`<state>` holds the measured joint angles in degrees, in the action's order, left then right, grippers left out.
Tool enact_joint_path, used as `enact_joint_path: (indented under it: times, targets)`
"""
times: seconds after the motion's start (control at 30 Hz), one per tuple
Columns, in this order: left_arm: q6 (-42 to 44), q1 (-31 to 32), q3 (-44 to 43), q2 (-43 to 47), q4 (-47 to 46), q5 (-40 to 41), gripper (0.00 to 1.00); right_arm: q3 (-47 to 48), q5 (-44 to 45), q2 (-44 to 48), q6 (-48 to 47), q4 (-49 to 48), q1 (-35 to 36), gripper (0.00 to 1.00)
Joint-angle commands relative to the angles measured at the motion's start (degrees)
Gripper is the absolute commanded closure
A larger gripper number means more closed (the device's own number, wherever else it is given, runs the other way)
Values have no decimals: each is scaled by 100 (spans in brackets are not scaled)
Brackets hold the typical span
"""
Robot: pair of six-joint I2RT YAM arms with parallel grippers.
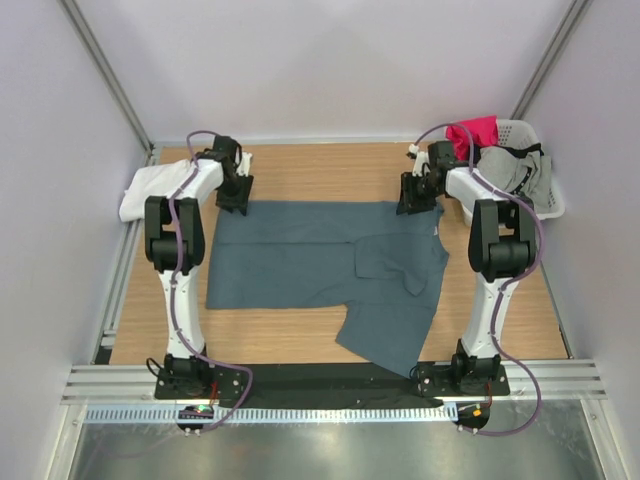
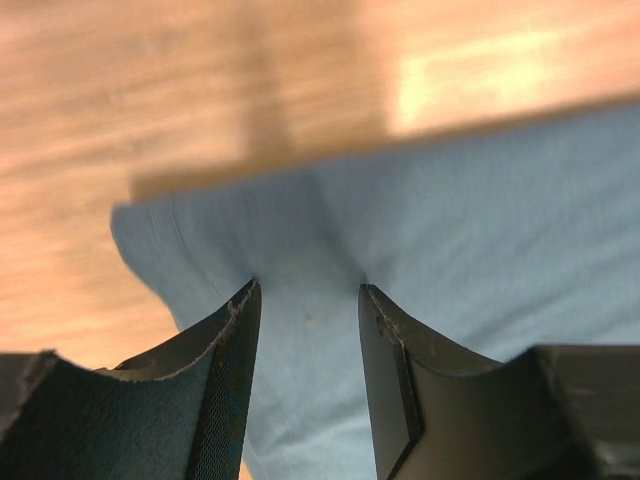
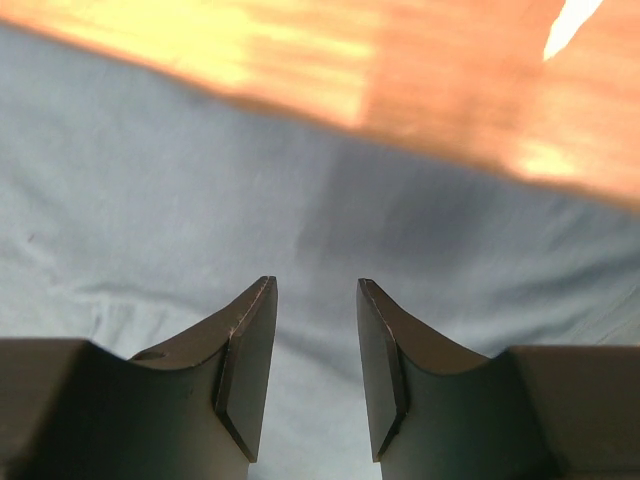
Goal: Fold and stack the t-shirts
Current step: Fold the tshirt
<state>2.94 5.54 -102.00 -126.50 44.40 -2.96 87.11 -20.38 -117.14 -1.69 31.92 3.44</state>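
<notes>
Wooden table (image 1: 300, 165), overhead view: slate-blue t-shirt (image 1: 300, 260) lies spread mid-table, partly folded, one flap reaching the near edge. White t-shirt (image 1: 145, 190) sits at the far left corner, presumably starting the stack. Left tool (image 1: 236, 205) and right tool (image 1: 416, 203) stand at the blue shirt's far corners, judged ready for a paired pinch.

Left wrist view: jaws parted, straddling the cloth's corner, nothing clamped.

Right wrist view: jaws parted over cloth near its far edge, likewise released.

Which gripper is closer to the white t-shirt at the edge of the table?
Left. The left gripper is over a far corner of the slate-blue t-shirt, near the white t-shirt. The right gripper is at the opposite far corner, by the laundry basket.
</notes>
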Motion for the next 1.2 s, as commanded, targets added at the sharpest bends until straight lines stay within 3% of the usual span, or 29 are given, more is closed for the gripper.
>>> enact_joint_path:
  times: [0.0,0.4,0.73,1.17]
  targets:
    - [-101,-36,-706,-435,384,76,55,490,298,-369,-94,51,-10,56]
    - [-30,-53,-2174,-1271,710,243,54,2230,1282,-1627,-314,455,-10,56]
    - [-4,-62,-3448,-2001,781,463,53,3795,1388,-2524,-420,535,51,56]
    - [216,-53,-4170,-2432,105,797,42,4998,1414,-3209,-270,87,166,53]
